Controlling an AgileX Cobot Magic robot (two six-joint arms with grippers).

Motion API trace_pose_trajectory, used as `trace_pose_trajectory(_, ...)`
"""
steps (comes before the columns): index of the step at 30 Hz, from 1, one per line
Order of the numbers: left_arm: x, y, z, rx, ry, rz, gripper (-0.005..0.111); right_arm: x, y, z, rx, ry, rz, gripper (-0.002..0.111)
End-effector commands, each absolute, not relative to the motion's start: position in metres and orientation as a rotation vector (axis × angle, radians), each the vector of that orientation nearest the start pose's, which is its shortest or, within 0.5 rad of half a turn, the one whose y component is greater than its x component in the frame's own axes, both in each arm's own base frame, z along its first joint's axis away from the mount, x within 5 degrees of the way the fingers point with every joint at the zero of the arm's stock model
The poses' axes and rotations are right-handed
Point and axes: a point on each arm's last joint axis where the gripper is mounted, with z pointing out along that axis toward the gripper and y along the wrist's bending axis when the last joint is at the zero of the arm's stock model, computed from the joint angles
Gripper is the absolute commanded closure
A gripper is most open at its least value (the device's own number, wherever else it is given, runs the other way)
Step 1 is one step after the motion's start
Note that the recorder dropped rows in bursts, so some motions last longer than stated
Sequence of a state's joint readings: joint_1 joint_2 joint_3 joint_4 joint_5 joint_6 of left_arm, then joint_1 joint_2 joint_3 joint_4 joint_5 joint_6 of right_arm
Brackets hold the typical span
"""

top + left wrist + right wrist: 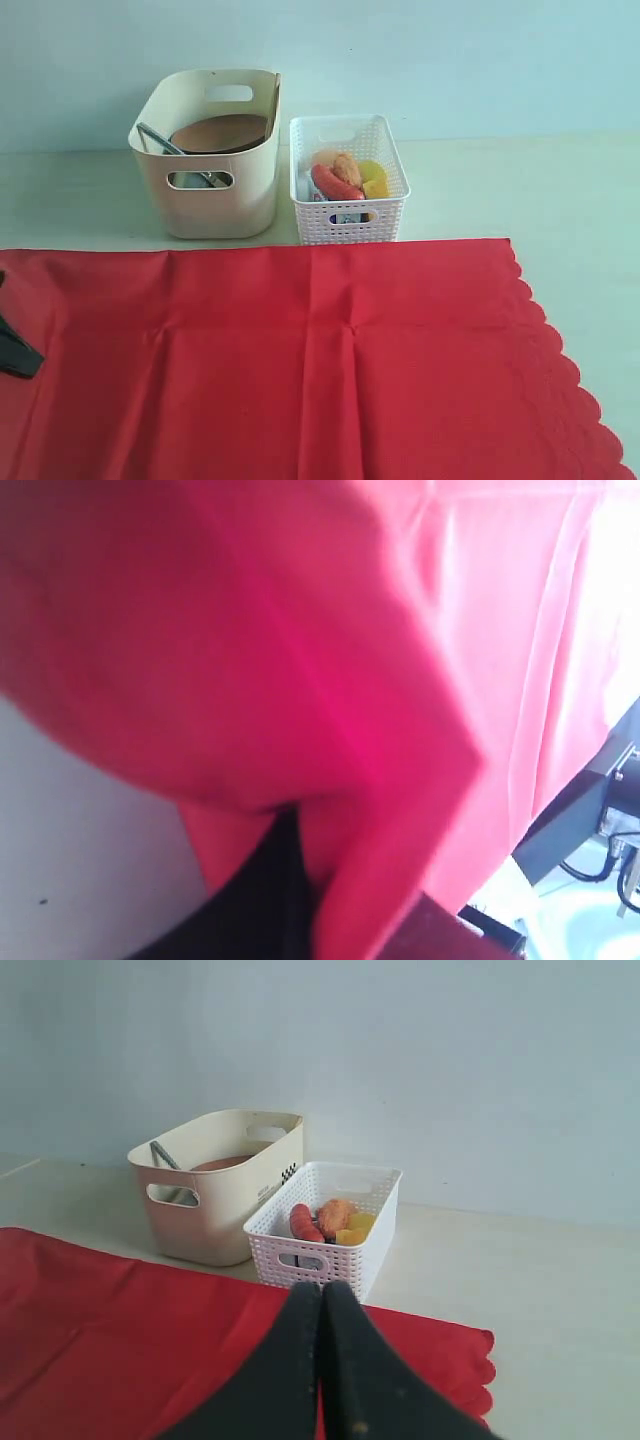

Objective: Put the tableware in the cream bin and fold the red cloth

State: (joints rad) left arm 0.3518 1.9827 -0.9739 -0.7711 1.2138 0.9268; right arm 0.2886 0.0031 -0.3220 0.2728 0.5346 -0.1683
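The red cloth [300, 370] lies spread flat across the front of the table, its scalloped edge on the right. Behind it stands the cream bin [212, 205], holding the round brown plate [220, 132] and a silver utensil [158, 138] leaning on its left wall; the other tableware is hidden. My left gripper [15, 355] is at the cloth's far left edge. In the left wrist view a raised, blurred fold of red cloth [250, 630] wraps around the dark fingers [275, 880]. My right gripper [320, 1290] is shut and empty above the cloth [120, 1330], pointing toward the bins.
A white lattice basket [347, 228] with a sausage, lemon and other foods stands right of the cream bin [215, 1222], touching the cloth's back edge. Bare pale table lies right of the white basket [325, 1250] and beyond the cloth. A wall closes the back.
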Motion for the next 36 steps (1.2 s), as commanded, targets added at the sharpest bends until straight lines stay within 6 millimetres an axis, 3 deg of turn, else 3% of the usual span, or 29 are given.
trace_pose_trajectory(1,0.296,0.041,0.139,0.113,2.867,-1.235,0.107,0.024,0.020,0.270,-0.286,1.671,0.381,0.108)
trace_pose_trajectory(7,0.299,0.037,0.175,0.120,2.720,-1.202,0.107,0.025,0.019,0.276,-0.257,1.604,0.384,0.108)
trace_pose_trajectory(12,0.296,0.034,0.201,0.131,2.639,-1.161,0.107,0.024,0.022,0.280,-0.209,1.584,0.485,0.108)
trace_pose_trajectory(18,0.293,0.018,0.220,0.188,2.603,-1.146,0.107,0.015,0.026,0.286,-0.276,1.660,0.529,0.108)
trace_pose_trajectory(20,0.291,0.009,0.224,0.237,2.612,-1.137,0.107,0.022,0.030,0.288,-0.299,1.746,0.531,0.108)
trace_pose_trajectory(27,0.279,-0.007,0.235,0.266,2.719,-1.059,0.107,0.073,0.048,0.291,-0.411,2.081,0.508,0.108)
trace_pose_trajectory(33,0.267,-0.021,0.258,0.289,2.701,-1.020,0.107,0.140,0.069,0.284,-0.490,2.346,0.492,0.108)
trace_pose_trajectory(36,0.261,-0.030,0.267,0.319,2.700,-0.997,0.107,0.173,0.078,0.270,-0.507,2.481,0.480,0.108)
